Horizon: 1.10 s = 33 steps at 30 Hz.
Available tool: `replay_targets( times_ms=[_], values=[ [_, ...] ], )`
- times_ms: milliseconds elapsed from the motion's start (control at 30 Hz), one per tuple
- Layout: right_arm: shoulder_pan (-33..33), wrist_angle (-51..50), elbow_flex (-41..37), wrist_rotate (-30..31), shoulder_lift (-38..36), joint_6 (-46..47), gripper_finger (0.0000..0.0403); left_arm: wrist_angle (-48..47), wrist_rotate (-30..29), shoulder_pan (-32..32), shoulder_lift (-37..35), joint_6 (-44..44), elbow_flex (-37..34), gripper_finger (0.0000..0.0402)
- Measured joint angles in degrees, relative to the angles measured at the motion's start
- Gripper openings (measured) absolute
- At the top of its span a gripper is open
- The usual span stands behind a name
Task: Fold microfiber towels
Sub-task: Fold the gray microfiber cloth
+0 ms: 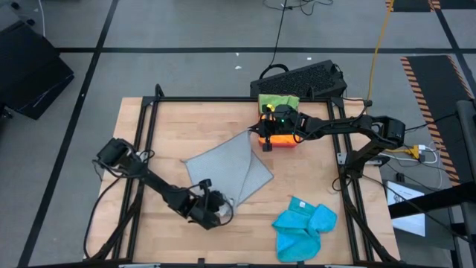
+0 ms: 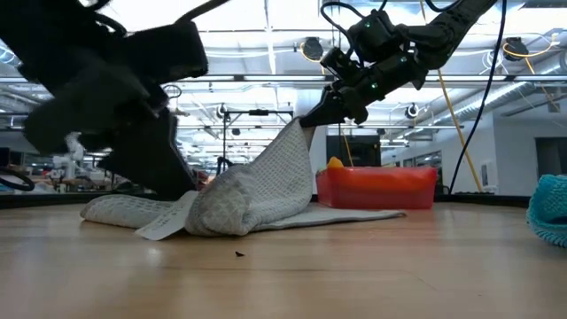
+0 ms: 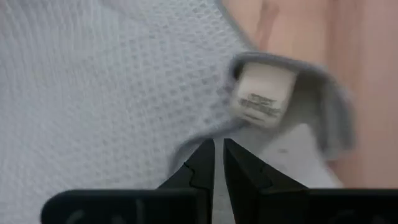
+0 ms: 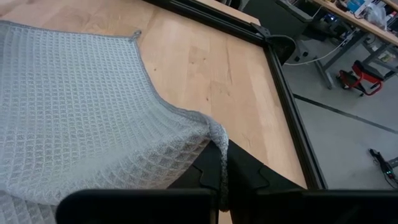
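A grey waffle-weave towel (image 1: pixel 227 167) lies in the middle of the table, and its far corner is raised. My right gripper (image 1: pixel 256 134) is shut on that corner, beside the red tray (image 1: pixel 281 139). My left gripper (image 1: pixel 217 208) is at the towel's near corner, where the cloth is bunched (image 2: pixel 221 208) and turned over to show a white label (image 3: pixel 258 102). Its fingers are closed to a thin slit there. A blue towel (image 1: pixel 305 227) lies crumpled near the front right. A small yellow object sits in the tray, and a green towel (image 1: pixel 278 100) lies behind it. My left gripper (image 3: pixel 219 155) slants down onto the grey towel's near edge (image 3: pixel 186 149), next to the labelled corner. Its fingers are almost together on the cloth, but they hide how many layers they have. The bunched cloth rests on the table. My right gripper (image 4: pixel 222 163) pinches the towel's far corner (image 4: pixel 217 140) between its two fingers, at the hem. It comes from the table's right side, pointing slightly down. The corner is lifted clear (image 2: pixel 297 133), and the cloth slopes down from it to the table, fairly taut.
The red tray stands just right of the raised corner. A black case (image 1: pixel 301 78) lies beyond the table's far edge. A black frame rail (image 1: pixel 223 99) runs round the tabletop. Bare wood shows at the front left (image 1: pixel 160 223).
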Motion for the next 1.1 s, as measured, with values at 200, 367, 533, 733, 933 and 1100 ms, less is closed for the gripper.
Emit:
replay_targets(
  times_ms=[200, 367, 533, 733, 933, 1100],
  values=[
    [0.0, 0.2, 0.0, 0.0, 0.0, 0.0, 0.0004, 2.2, 0.6, 1.9, 0.1, 12.4, 0.0, 0.0042],
    [0.0, 0.1, 0.0, 0.0, 0.0, -0.1, 0.0004, 2.0, 0.2, 1.8, 0.1, 19.4, 0.0, 0.0092],
    [0.0, 0.0, 0.0, 0.0, 0.0, -0.1, 0.0004, 1.9, 0.6, 1.8, 0.1, 22.2, 0.0, 0.016],
    [0.0, 0.5, 0.0, 0.0, 0.0, -0.1, 0.0004, 5.9, 2.4, 3.6, 0.1, 31.3, 0.0, 0.0176],
    [0.0, 0.5, 0.0, 0.0, 0.0, 0.3, 0.0004, 6.9, 6.4, 6.1, 0.6, 37.7, 0.0, 0.0145],
    [0.0, 0.3, 0.0, 0.0, 0.0, 0.7, 0.0004, 7.1, 8.1, 6.8, 0.6, 38.2, 0.0, 0.0113]
  ],
)
